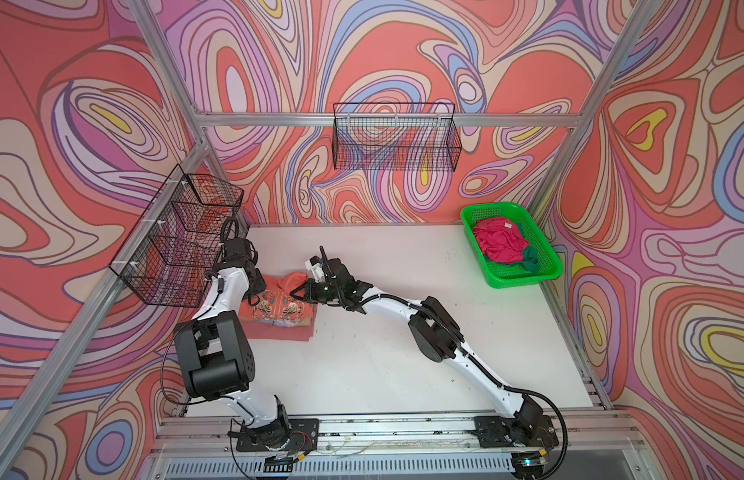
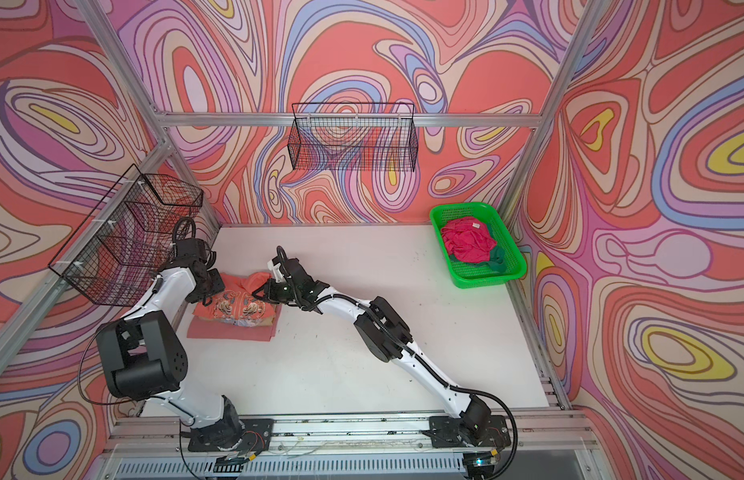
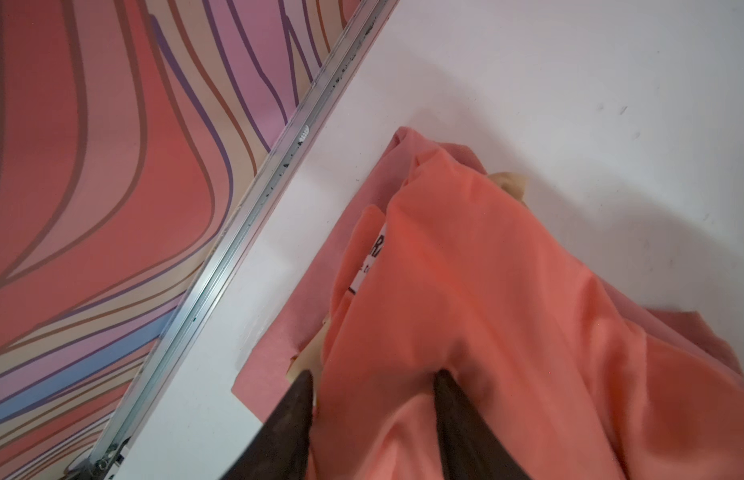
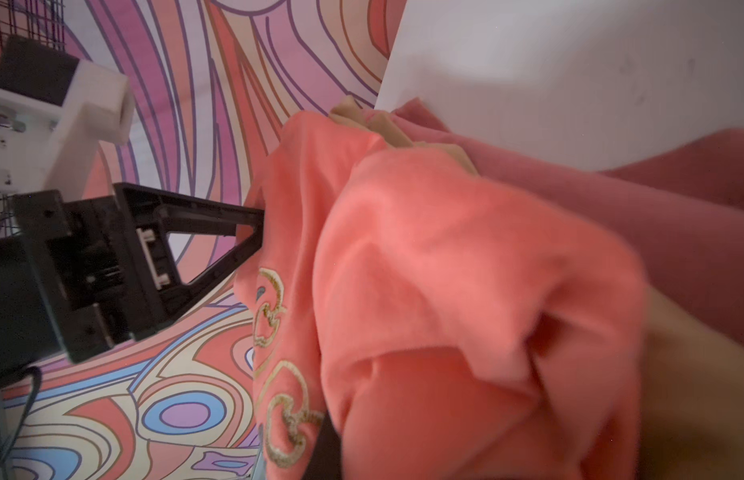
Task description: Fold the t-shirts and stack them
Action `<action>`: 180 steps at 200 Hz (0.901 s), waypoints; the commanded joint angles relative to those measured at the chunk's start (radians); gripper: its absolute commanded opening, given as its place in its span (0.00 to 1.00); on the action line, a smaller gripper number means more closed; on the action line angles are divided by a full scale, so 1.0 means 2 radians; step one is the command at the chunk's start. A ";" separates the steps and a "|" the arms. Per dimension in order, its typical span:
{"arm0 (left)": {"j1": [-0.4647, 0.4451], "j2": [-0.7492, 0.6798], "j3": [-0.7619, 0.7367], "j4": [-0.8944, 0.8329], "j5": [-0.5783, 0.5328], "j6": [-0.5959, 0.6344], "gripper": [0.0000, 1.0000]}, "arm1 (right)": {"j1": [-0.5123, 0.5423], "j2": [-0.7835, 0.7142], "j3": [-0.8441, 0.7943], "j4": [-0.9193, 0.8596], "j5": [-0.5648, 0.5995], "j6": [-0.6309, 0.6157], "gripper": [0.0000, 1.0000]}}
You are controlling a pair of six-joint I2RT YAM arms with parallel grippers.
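Coral-orange t-shirt (image 1: 290, 281) atop the folded stack (image 1: 278, 332) at left on the table (image 1: 403, 340): we see the left gripper (image 3: 374, 376) parted around it, the right gripper (image 1: 296, 294) pinching it; stacking, we judge, next needs that pinch released.

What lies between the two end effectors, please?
The coral-orange t-shirt lies between the left end effector and the right end effector, as both top views show.

Swirly pink-orange walls (image 1: 403, 50) surround a white table (image 1: 382, 353); black wire baskets (image 1: 397, 145) hang on the aluminium frame (image 1: 278, 119).
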 commanded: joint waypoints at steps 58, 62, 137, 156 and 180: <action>0.024 -0.130 -0.008 -0.044 0.097 -0.087 0.98 | 0.002 -0.101 -0.106 -0.016 0.067 -0.032 0.56; 0.023 -0.137 -0.013 -0.043 0.102 -0.089 1.00 | 0.002 -0.109 -0.111 -0.022 0.070 -0.034 0.57; -0.007 -0.246 -0.113 0.014 0.129 -0.153 1.00 | -0.001 -0.309 -0.281 -0.037 0.178 -0.079 0.81; -0.058 -0.271 -0.129 0.044 0.113 -0.152 1.00 | -0.008 -0.402 -0.342 -0.055 0.249 -0.129 0.84; -0.128 -0.317 -0.189 0.123 0.100 -0.163 1.00 | -0.034 -0.525 -0.434 -0.057 0.344 -0.187 0.95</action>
